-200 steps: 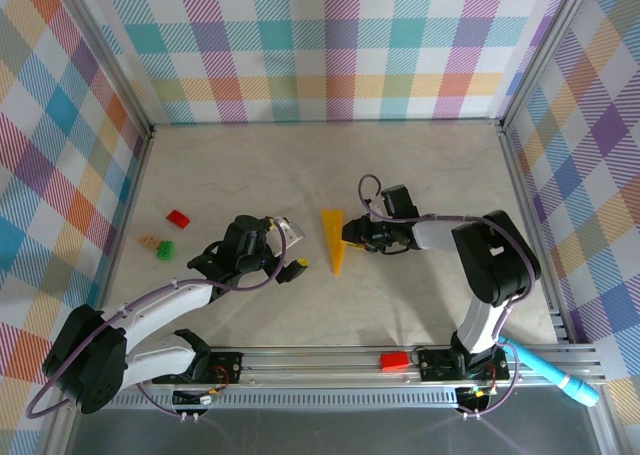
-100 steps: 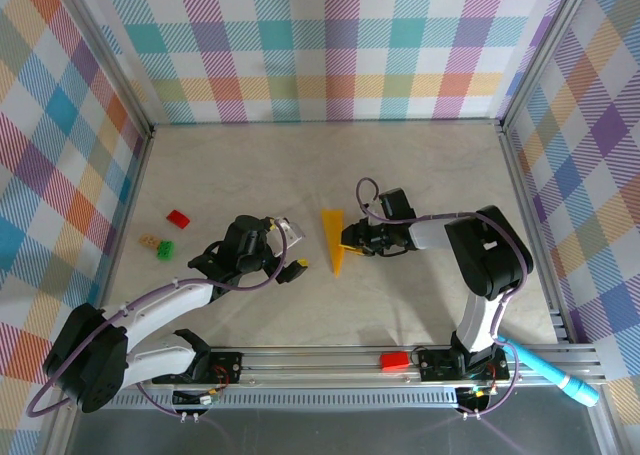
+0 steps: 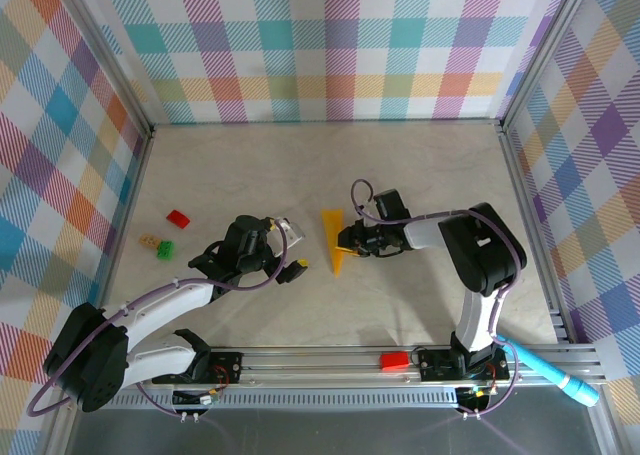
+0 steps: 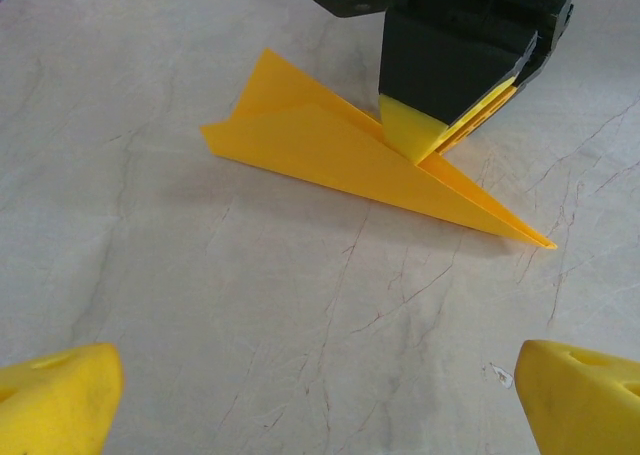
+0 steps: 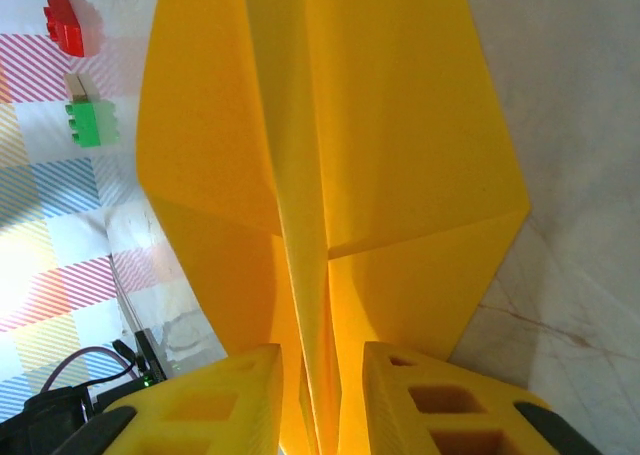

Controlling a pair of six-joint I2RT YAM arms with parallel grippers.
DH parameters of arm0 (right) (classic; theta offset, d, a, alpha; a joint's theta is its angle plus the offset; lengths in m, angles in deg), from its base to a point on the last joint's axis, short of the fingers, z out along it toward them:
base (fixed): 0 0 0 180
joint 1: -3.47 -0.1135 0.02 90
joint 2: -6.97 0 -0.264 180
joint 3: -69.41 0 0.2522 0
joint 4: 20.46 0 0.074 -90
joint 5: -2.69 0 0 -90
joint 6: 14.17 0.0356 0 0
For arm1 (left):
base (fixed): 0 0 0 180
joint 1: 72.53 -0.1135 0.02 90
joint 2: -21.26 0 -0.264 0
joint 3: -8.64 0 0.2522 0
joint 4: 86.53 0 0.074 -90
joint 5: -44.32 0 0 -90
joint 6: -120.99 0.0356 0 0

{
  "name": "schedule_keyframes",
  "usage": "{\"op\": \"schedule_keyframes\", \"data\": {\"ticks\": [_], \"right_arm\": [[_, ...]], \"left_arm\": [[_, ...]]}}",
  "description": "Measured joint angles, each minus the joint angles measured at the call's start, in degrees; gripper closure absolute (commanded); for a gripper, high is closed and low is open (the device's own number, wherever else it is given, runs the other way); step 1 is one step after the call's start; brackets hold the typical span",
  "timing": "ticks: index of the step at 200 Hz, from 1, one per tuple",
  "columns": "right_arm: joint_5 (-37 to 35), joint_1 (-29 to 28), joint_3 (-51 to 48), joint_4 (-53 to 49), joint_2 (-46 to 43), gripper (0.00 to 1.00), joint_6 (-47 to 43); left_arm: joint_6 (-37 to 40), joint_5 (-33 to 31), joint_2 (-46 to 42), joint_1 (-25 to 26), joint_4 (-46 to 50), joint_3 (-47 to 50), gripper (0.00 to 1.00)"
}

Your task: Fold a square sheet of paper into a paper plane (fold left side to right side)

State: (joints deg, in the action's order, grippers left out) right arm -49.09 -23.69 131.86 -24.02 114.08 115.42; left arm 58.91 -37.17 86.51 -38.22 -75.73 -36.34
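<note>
I inspected all three views and could read no text, label, brand, number or sign on any surface; no marking was legible.

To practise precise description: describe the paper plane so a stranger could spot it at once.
On the pale table between the checked walls, find the right claw near the middle. The paper plane lies at its tip: a yellow-orange creased dart, unlike the small red block and green block at left.

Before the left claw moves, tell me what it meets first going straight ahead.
Probably the paper plane, broadside straight ahead of the left claw; the right claw straddles its fold just beyond. Depth is uncertain.
</note>
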Motion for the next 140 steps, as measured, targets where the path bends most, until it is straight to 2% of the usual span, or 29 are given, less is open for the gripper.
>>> {"op": "schedule_keyframes", "data": {"ticks": [58, 109, 140], "right_arm": [[-0.3, -1.4, 1.2, 0.0, 1.1, 0.77, 0.2], [-1.5, -2.5, 1.7, 0.0, 1.3, 0.92, 0.5], [-4.2, -2.5, 2.1, -4.8, -2.0, 0.94, -0.7]], "left_arm": [[0.0, 0.0, 0.0, 0.0, 0.0, 0.0, 0.00], [0.0, 0.0, 0.0, 0.0, 0.2, -0.1, 0.00], [0.0, -0.1, 0.0, 0.0, 0.7, -0.1, 0.00]]}}
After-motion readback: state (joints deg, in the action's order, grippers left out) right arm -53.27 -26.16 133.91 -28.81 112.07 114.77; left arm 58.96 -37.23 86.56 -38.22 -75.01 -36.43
